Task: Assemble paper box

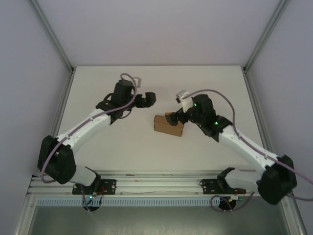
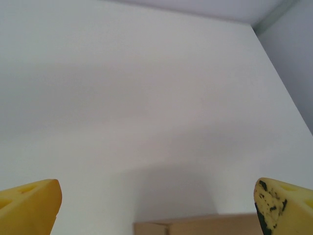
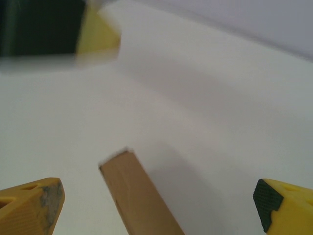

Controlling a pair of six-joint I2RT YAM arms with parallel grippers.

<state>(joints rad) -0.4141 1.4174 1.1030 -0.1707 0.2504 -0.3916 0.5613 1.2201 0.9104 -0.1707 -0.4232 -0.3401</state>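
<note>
The paper box is a small closed brown cardboard block lying on the white table, near the middle. My right gripper hovers at its far right top edge. In the right wrist view the jaws stand wide apart, with the box's narrow face running between the yellow fingertips and touching neither. My left gripper hangs up and left of the box, apart from it. It is open, and the box's top edge peeks in at the bottom of the left wrist view.
White table with enclosure walls and aluminium posts on the sides. The left gripper's blurred finger appears top left in the right wrist view. A rail with both arm bases runs along the near edge.
</note>
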